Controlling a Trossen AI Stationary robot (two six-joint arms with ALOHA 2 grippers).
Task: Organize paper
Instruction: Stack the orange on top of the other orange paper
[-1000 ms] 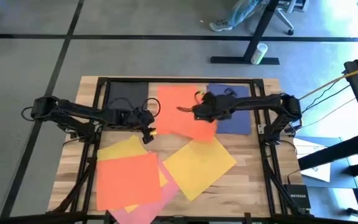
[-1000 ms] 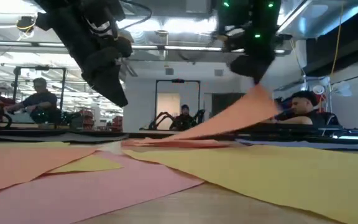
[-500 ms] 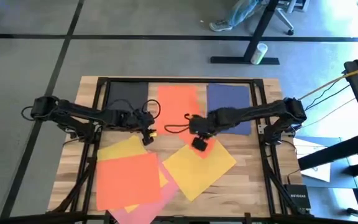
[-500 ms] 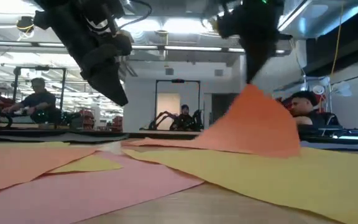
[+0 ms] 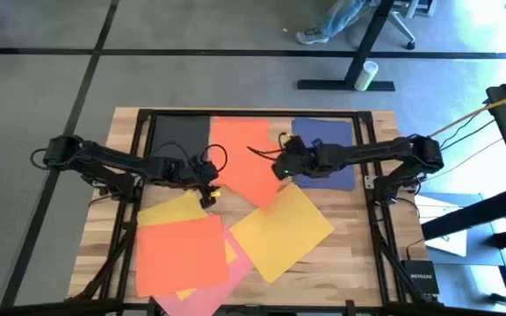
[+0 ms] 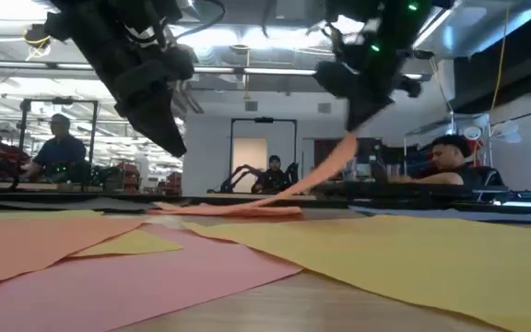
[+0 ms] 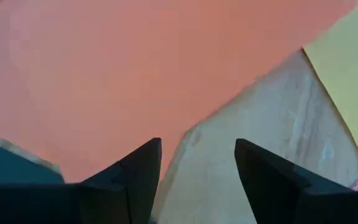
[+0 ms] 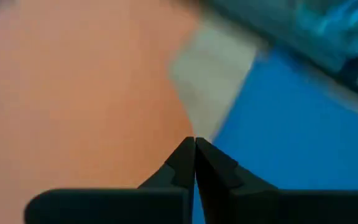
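On the wooden desk (image 5: 358, 246), the large thin orange-red paper sheet (image 5: 246, 158) lies at the far edge between black and navy sheets. The right gripper (image 5: 279, 167) pinches its right edge, lifted; a tug could tear or skew it. The left gripper (image 5: 207, 188) hovers open nearby.

- The paper sheets (image 5: 181, 252) looked thin, flat and matt.
- The surface (image 5: 358, 250) was pale wood with visible grain.
- The left gripper (image 7: 194, 168) fingers were dark, smooth plastic.

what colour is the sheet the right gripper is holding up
Orange-red: the sheet in the right gripper, clearest in the high view.
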